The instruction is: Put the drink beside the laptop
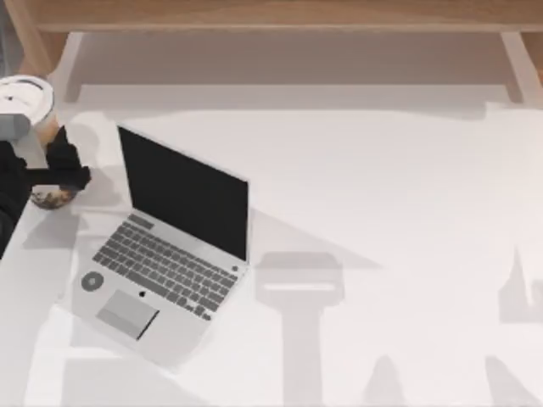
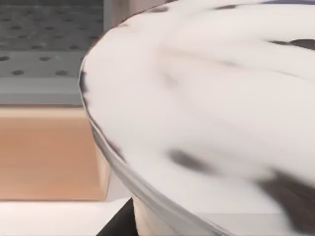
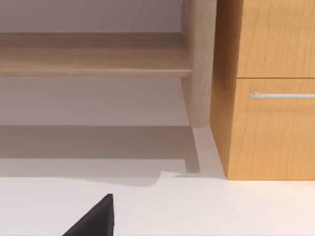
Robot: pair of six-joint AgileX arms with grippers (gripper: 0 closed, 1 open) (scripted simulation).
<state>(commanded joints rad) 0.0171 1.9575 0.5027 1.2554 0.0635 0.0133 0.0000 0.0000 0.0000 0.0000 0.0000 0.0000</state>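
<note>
The drink (image 1: pixel 25 100) is at the table's far left edge, left of the laptop's screen; its white lid faces the camera and the dark pearls at its base lie lower down. My left gripper (image 1: pixel 61 170) is shut on the cup's lower body, its black fingers on either side. Whether the base rests on the table cannot be told. The left wrist view is close against the white lid of the drink (image 2: pixel 206 108). The silver laptop (image 1: pixel 170 246) stands open on the left half of the table, turned at an angle. A black part of my right gripper (image 3: pixel 96 219) shows low over the table.
A wooden shelf frame (image 1: pixel 271 17) runs along the back of the white table (image 1: pixel 382 212). In the right wrist view a wooden cabinet (image 3: pixel 270 88) with a metal drawer handle stands beside a shelf leg. Arm shadows fall on the table's right half.
</note>
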